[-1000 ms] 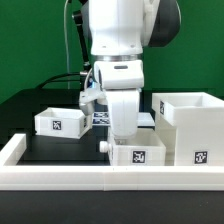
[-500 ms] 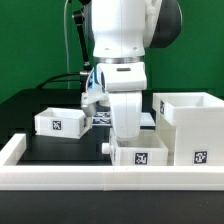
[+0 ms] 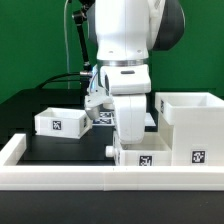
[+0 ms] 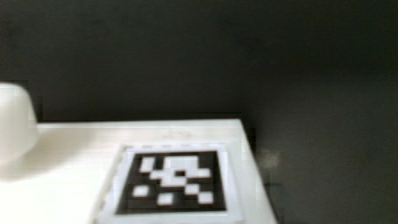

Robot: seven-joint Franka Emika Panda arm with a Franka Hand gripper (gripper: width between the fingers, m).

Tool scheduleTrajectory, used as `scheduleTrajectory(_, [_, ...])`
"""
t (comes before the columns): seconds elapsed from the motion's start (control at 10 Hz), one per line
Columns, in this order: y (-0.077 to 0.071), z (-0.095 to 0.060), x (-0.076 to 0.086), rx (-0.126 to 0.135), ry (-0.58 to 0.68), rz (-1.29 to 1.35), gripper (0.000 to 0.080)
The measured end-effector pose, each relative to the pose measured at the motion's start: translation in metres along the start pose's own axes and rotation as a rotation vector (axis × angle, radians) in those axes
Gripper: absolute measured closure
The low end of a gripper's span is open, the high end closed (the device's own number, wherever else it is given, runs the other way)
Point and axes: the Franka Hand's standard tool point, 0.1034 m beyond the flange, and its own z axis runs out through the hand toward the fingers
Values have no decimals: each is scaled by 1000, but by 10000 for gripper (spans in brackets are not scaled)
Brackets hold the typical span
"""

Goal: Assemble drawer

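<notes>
One gripper (image 3: 128, 148) is hanging straight down from the arm (image 3: 125, 40) and reaching the near tray (image 3: 140, 157). Its fingers are lying hidden behind the broad white hand and the tray's wall, so I cannot tell how far they are parted or whether they are gripping anything.

The wrist view is showing a blurred flat white face (image 4: 71, 140) carrying a black-and-white tag (image 4: 173, 182), with the dark table (image 4: 267, 60) beyond it. A rounded white shape (image 4: 9, 125) is intruding at one edge, and I cannot tell what it is.

In the exterior view the near tray is sitting low on the table, directly beneath the hand, with its front tag (image 3: 146, 161) facing the camera. Just beside it, toward the exterior view's right, the housing (image 3: 190, 125) is standing upright with its open side up and its own tag (image 3: 198, 156) low on the front. Whether the two are touching I cannot tell.

Well apart, toward the exterior view's left, the far tray (image 3: 60, 122) is resting on the table, also showing a tag. Between it and the arm the marker board (image 3: 101, 118) is lying flat. The long white rail (image 3: 80, 180) is running along the front edge.
</notes>
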Motion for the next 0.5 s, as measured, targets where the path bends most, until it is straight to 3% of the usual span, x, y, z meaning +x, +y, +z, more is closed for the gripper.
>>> scheduleTrajectory(0.3, [0, 0, 3, 0, 1, 21, 757])
scheduleTrajectory(0.5, [1, 0, 3, -24, 2, 22, 757])
